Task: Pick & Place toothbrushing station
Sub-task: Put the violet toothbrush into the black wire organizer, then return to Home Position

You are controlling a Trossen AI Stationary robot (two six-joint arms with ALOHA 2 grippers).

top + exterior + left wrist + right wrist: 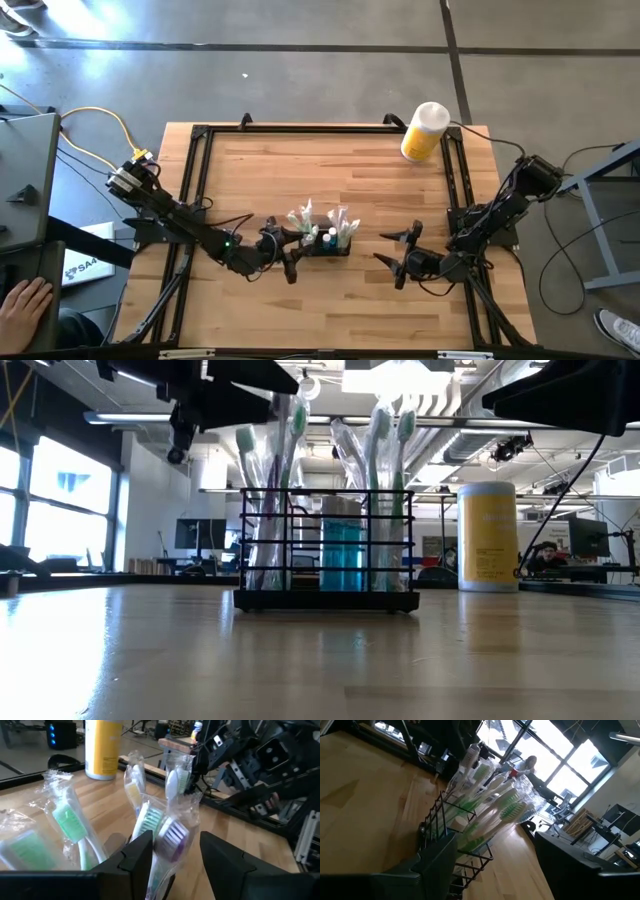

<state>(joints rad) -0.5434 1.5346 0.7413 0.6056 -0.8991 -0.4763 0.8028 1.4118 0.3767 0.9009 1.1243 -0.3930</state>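
The toothbrushing station (328, 242) is a black wire rack standing on its base at the table's middle (325, 560). It holds several clear-wrapped toothbrushes and two small blue bottles (341, 555). My left gripper (288, 248) is at the rack's left side, open. In the left wrist view its fingers (176, 855) stand on either side of a wrapped purple-bristled brush head (172, 834). My right gripper (386, 250) waits open a short way to the rack's right, pointing at the rack (455, 835).
A yellow bottle with a white cap (424, 131) stands at the table's far right (487, 537). Black frame rails (195, 190) run along the table's left, right and far sides. A person's hand (22, 305) shows beyond the table's near left corner.
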